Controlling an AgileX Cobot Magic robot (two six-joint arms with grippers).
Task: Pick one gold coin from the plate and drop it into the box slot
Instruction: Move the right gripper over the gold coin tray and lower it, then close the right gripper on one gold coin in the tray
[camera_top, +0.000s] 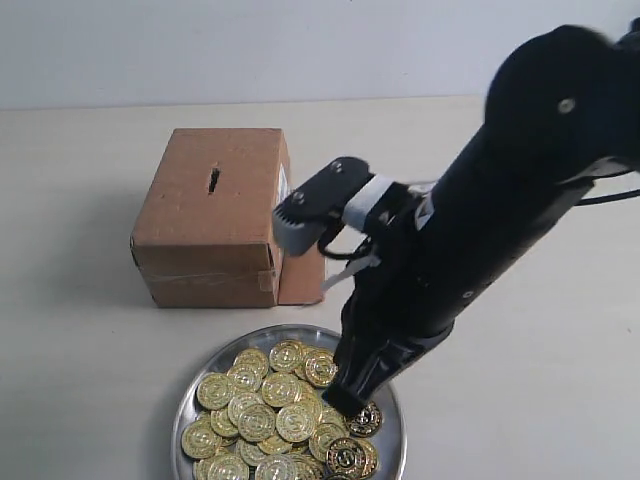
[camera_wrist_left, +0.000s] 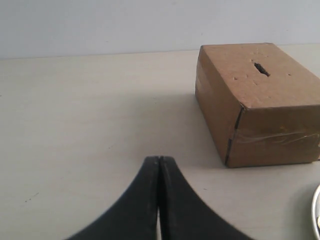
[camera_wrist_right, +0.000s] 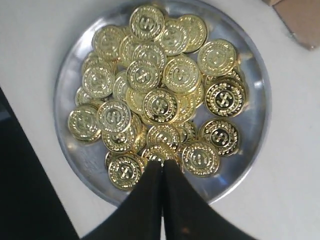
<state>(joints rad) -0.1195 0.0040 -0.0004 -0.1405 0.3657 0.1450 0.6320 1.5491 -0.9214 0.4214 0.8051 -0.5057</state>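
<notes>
Hanging over the plate near its rim with jaws pressed together and empty, the right gripper is risking shoving the overlapping coins off the plate or pinching two at once, while the box is sitting near the plate, slot facing up.

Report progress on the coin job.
Done: nothing visible; the slot shows no coin. In hand: the right gripper, jaws shut, sits over the gold coins on the plate, none visibly gripped. Left: grip one, carry it to the box, drop it in.
</notes>
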